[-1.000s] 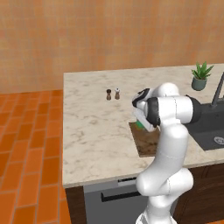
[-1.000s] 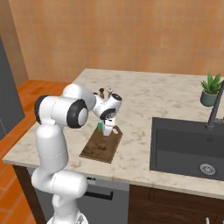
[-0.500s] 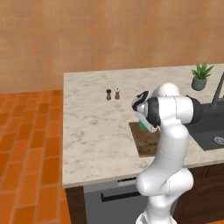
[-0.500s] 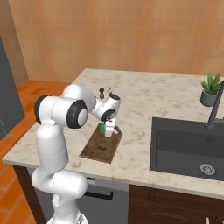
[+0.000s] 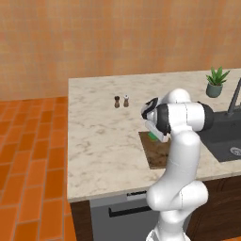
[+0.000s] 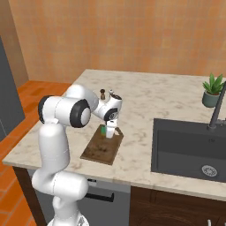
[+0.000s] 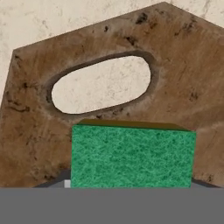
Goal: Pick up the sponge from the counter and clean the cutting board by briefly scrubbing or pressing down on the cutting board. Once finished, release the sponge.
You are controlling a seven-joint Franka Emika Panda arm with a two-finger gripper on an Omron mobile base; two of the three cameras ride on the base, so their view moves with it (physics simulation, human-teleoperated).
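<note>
Two small shakers (image 5: 121,100) stand side by side, well apart from a potted plant (image 6: 212,89) beside a dark faucet (image 6: 217,110) over the sink basin (image 6: 190,150).

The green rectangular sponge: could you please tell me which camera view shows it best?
The hand view shows the green rectangular sponge best, large and sharp over the dark brown wooden cutting board, next to its hole. Both base views give just a small green patch under the hand.

Green sponge (image 7: 132,155) on cutting board (image 7: 183,78) beside its hole (image 7: 101,87).
</note>
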